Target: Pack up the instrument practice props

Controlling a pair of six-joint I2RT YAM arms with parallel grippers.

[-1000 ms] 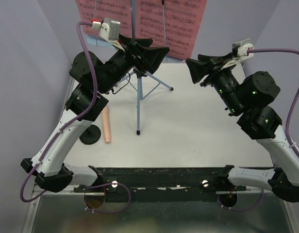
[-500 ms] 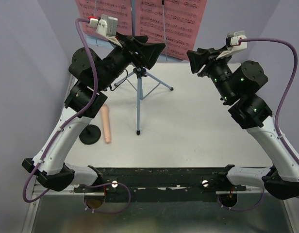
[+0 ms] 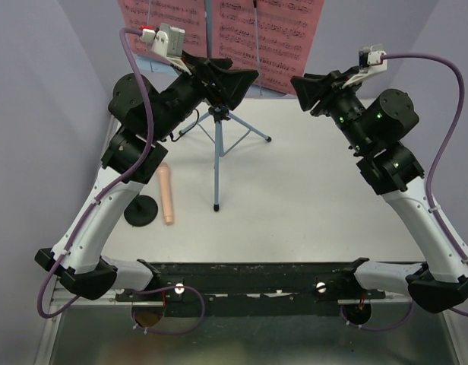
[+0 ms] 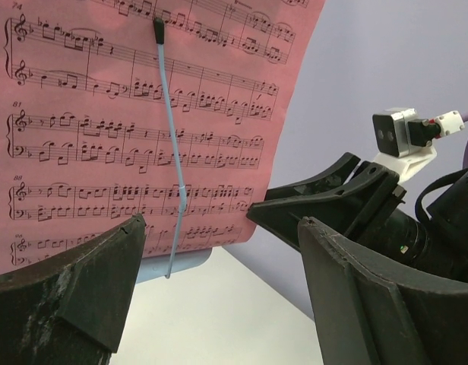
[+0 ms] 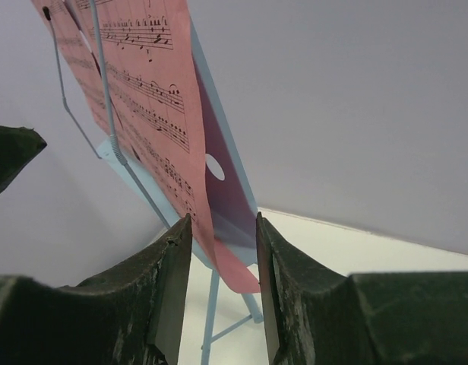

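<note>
Top external shows toy microphone (image 3: 167, 195) lying flat, long axis running near-to-far.

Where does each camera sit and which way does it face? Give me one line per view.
Top external: above and behind the arms, looking down on table, stand and pages; both arms show, bases nearest.
Left wrist: on the left arm, facing the right-hand page; left gripper fingers frame the bottom.
Right wrist: on the right arm, facing that page edge-on; right gripper fingers flank it.
Shared: both wrist views show the same page, and each catches the other gripper.
</note>
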